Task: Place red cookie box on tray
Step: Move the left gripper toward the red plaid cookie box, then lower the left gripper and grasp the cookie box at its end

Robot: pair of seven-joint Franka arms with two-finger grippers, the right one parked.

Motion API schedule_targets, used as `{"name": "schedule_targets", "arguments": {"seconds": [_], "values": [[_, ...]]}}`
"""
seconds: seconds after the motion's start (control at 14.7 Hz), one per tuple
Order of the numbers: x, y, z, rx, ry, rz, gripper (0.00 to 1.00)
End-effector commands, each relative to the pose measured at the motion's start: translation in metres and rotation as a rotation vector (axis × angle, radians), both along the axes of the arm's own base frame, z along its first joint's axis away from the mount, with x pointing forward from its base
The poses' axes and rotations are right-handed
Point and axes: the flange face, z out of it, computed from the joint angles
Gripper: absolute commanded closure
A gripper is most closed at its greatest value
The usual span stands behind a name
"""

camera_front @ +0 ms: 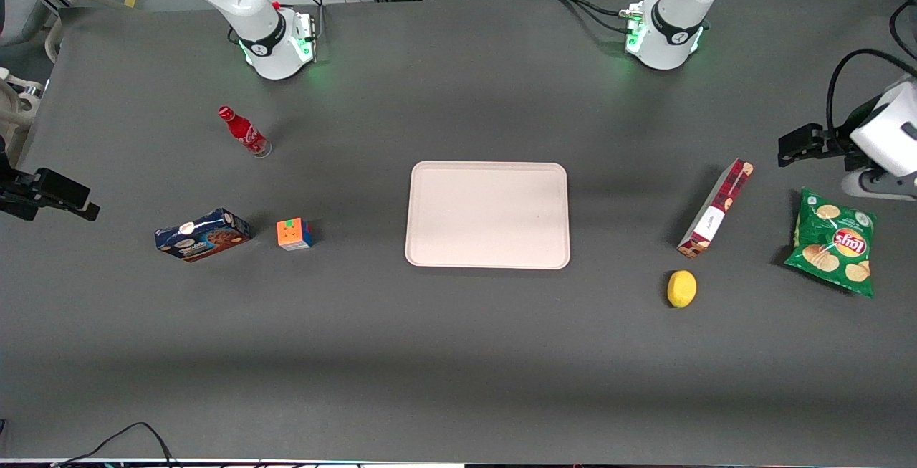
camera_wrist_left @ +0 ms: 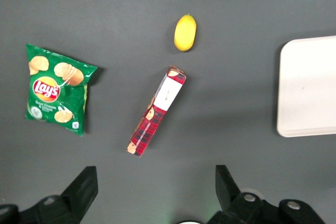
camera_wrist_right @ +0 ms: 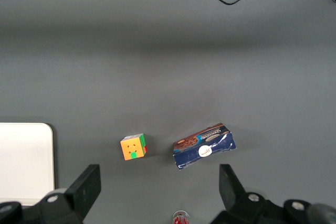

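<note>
The red cookie box (camera_front: 715,208) (camera_wrist_left: 156,110), a slim dark-red plaid carton with a white label, lies flat on the grey table toward the working arm's end, between the tray and a chips bag. The pale beige tray (camera_front: 487,214) (camera_wrist_left: 310,87) sits at the table's middle with nothing on it. My gripper (camera_front: 789,150) (camera_wrist_left: 155,174) hangs high over the table, above the chips bag and a little farther from the front camera than the box. It is open wide and holds nothing. The box is apart from the fingers.
A yellow lemon (camera_front: 681,289) (camera_wrist_left: 185,32) lies beside the box's nearer end. A green Lay's chips bag (camera_front: 833,241) (camera_wrist_left: 56,89) lies beside the box. Toward the parked arm's end are a blue cookie box (camera_front: 202,234), a colour cube (camera_front: 294,234) and a red cola bottle (camera_front: 243,131).
</note>
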Motion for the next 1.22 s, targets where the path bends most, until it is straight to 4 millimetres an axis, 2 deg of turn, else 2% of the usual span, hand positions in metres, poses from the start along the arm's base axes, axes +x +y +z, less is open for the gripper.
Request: {"name": "schedule_targets", "arguments": {"seconds": [0.0, 0.14, 0.27, 0.41, 0.75, 1.16], "values": [[-0.008, 0.025, -0.053, -0.002, 0.007, -0.068, 0.00], [-0.015, 0.033, -0.090, -0.011, -0.014, -0.107, 0.00], [-0.023, 0.049, -0.129, -0.016, -0.038, -0.126, 0.00], [-0.036, 0.048, -0.175, -0.020, -0.052, -0.169, 0.00], [-0.074, 0.046, -0.264, -0.019, -0.122, -0.295, 0.00], [-0.073, 0.052, -0.309, -0.007, -0.125, -0.337, 0.00]]}}
